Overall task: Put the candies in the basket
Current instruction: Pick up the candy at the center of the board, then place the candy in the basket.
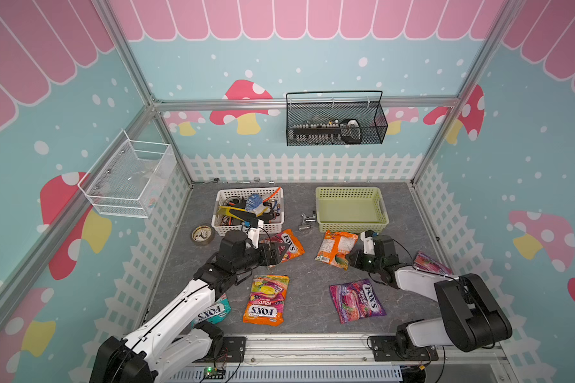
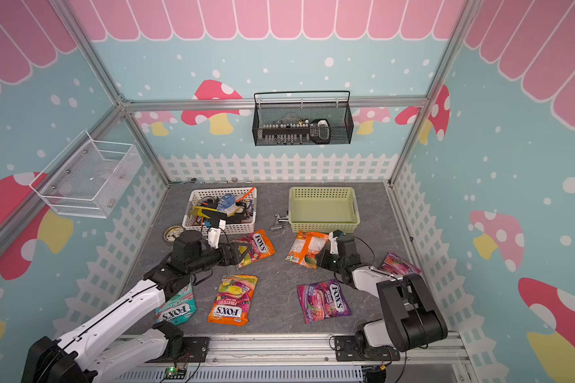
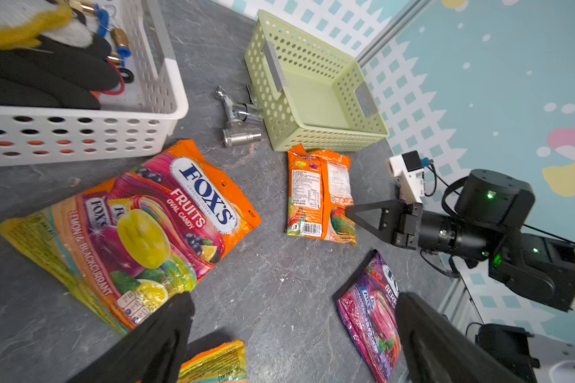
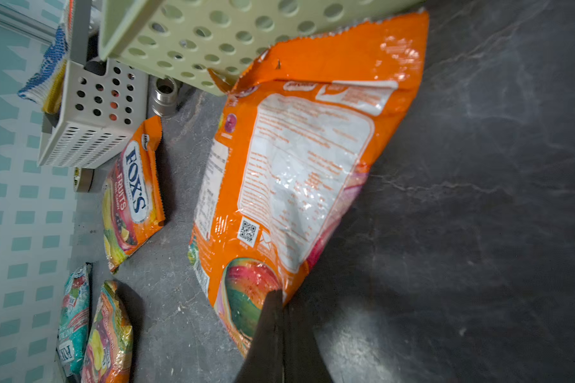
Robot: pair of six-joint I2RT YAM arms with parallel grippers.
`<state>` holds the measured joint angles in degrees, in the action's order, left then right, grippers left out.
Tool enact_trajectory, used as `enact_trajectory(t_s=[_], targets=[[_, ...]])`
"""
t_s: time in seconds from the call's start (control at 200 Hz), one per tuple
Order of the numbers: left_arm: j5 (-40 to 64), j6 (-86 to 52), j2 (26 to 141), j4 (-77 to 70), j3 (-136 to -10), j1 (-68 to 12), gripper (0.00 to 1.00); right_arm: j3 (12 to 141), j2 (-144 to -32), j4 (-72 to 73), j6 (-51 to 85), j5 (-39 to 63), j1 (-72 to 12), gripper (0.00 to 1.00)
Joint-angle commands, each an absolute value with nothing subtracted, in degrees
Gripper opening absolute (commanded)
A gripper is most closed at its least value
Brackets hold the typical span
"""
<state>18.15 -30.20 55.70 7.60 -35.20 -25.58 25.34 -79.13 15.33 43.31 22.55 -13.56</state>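
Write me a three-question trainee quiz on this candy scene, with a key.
1. True or false: the yellow-green basket already holds a candy bag.
2. Which bag is the right gripper pinching? A) purple berries bag B) face-down orange bag C) teal mint bag
3. Fill in: the left gripper, above a face-up Fruits bag, has its jaws ____.
Key: 1 false; 2 B; 3 open.

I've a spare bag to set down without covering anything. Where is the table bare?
Bare: the middle, ringed by the front fruits bag, berries bag and flipped orange bag; also right of the green basket. Crowded: between the white basket, tap fitting and left hand.
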Motion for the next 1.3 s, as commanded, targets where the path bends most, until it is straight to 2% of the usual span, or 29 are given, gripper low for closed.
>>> enact_trajectory(t_s=[0.0, 0.14, 0.18, 0.38, 0.54, 0.685, 0.921, 1.296], targets=[[11.9, -29.3, 52.6, 10.1, -36.2, -25.6, 0.99, 26.1, -74.7, 13.7, 42.0, 22.3, -13.7, 0.00], [9.5, -28.6, 49.0, 12.1, -35.9, -24.2, 0.99, 28.2, -68.4, 7.9, 39.8, 23.5, -13.9, 0.00], [9.7, -28.5, 48.2, 12.6, -35.9, -21.6, 0.99, 29.5, -66.5, 5.5, 39.0, 23.4, -14.0, 0.00], [18.6, -27.6, 46.9, 13.4, -35.7, -13.9, 0.99, 37.6, -59.0, -5.6, 35.1, 21.6, -16.1, 0.00], [26.2, -24.9, 47.4, 13.5, -37.0, -12.7, 0.99, 45.3, -58.8, -9.1, 32.2, 20.0, -16.8, 0.00], [30.6, -23.7, 47.3, 14.3, -37.7, -12.7, 0.99, 51.9, -64.0, -8.2, 29.2, 18.7, -16.8, 0.00], [32.1, -22.3, 46.3, 14.3, -36.8, -12.6, 0.99, 61.7, -76.9, -4.4, 22.8, 19.3, -16.8, 0.00], [31.8, -22.0, 46.2, 14.5, -36.5, -12.7, 0.99, 79.3, -96.4, -10.8, 12.4, 17.0, -16.7, 0.00]])
